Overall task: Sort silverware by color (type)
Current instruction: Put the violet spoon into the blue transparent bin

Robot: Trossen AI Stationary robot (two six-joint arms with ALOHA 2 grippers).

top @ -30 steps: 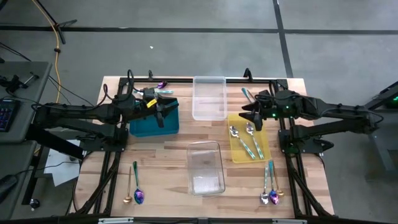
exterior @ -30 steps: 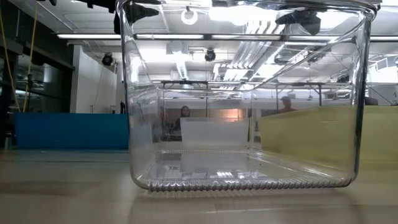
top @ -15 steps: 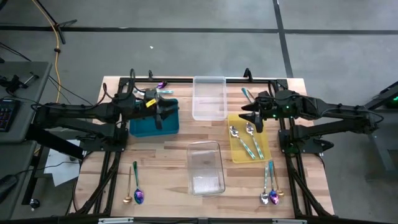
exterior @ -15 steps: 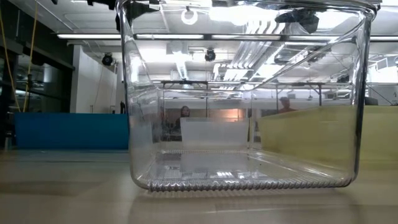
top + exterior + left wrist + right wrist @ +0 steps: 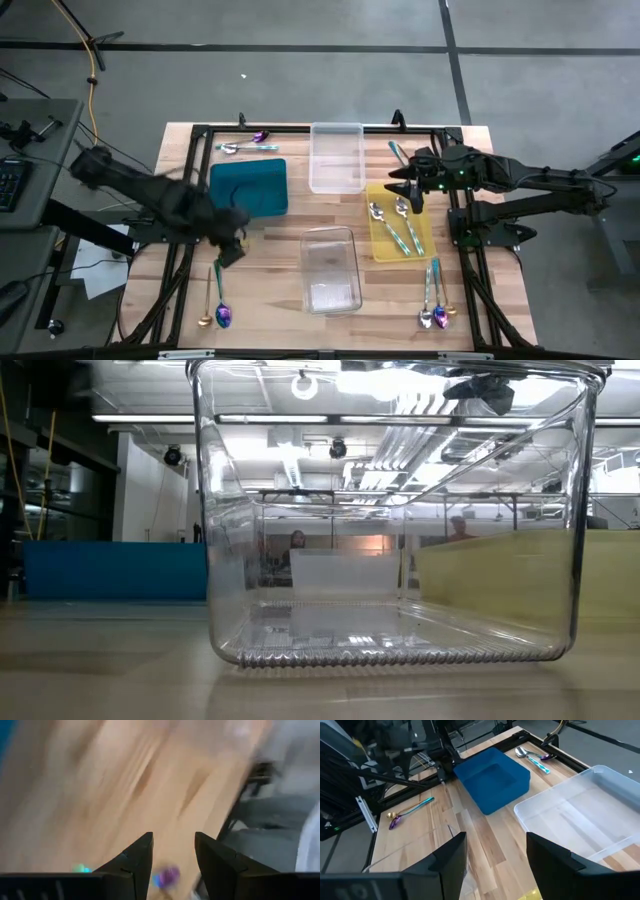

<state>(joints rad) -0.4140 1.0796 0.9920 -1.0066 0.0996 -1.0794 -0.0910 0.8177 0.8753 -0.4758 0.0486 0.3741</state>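
The left gripper [image 5: 232, 250] is smeared by motion from above; its wrist view blurs the table [image 5: 125, 785] and a purple utensil [image 5: 167, 876] between the fingers [image 5: 135, 860]; the clear tray [image 5: 390, 510] fills the low view.

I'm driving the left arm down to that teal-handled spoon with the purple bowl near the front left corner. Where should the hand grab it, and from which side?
Take the purple-bowled spoon at mid-handle, coming straight down from above. It lies flat on the table, so only its narrow sides offer grip. Set the fingers across the handle, which runs roughly front to back. A gold spoon lies close beside the bowl end, so stay toward the handle. The left hand is open and already near.
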